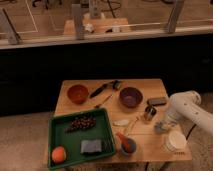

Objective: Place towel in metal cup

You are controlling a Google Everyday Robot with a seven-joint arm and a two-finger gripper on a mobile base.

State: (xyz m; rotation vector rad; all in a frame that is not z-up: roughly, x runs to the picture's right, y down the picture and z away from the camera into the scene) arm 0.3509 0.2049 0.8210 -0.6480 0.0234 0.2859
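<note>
Beside metal cup [150,113], gripper [160,127]; grapes [82,122] in tray [70,145]

Metal cup [150,112] upright, right side of table [140,86]; white container near front-right corner; gripper [159,128] between.

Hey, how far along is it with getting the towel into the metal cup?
It doesn't look done yet: no towel sticks out of the metal cup. The hand is low between it and a white container. Lifting and placing remain.
</note>
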